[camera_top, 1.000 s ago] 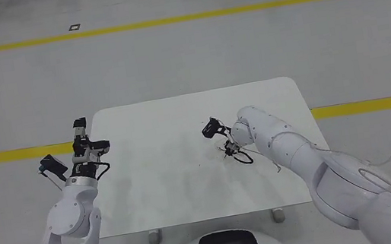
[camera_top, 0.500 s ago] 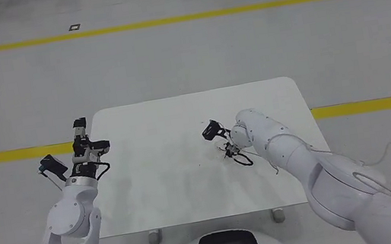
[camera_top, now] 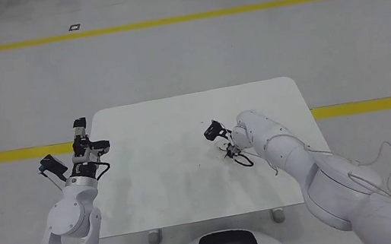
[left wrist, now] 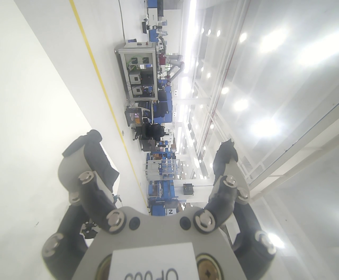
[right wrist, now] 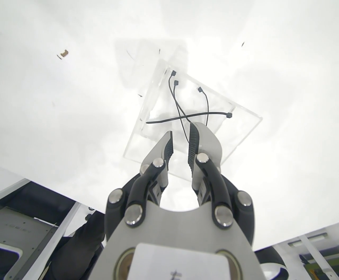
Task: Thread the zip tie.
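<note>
while the tabletop (camera_top: 175, 187) carries a clear tray (right wrist: 246, 111) right of its middle, the right gripper (right wrist: 181, 130) hangs just above it, jaws slightly apart and empty; the left gripper (left wrist: 159, 139) gapes wide at the left edge. crossed in the tray, the zip ties (right wrist: 212, 114) look light, springy and slick: probably best pinched on one strap, away from the crossing.

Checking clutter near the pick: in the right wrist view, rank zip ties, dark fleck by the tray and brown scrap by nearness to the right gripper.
1. Zip ties: in the clear tray, at the right gripper.
2. Dark fleck: on the table beside the tray.
3. Brown scrap: on the table, well beyond the tray.
</note>
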### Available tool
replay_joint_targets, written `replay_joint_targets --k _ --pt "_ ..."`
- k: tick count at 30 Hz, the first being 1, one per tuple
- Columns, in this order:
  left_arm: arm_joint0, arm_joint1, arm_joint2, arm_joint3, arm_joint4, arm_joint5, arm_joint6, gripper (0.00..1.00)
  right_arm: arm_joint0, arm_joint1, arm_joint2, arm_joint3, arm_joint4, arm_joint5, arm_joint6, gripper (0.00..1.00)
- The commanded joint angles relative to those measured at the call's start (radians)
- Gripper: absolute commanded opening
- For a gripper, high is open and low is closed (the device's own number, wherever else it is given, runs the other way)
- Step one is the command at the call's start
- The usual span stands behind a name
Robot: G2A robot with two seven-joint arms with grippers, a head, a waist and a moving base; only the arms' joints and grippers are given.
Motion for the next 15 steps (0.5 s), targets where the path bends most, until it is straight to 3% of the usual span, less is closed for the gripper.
replay_joint_targets --k 1,15 --pt "0.000 0.000 0.000 0.000 0.000 0.000 0.000 1.00 0.001 -0.002 -0.001 0.004 0.004 0.000 0.001 0.24" --pt "0.000 0.000 0.000 0.000 0.000 0.000 0.000 1.00 0.000 -0.009 -0.013 0.027 0.028 0.000 -0.015 0.13"
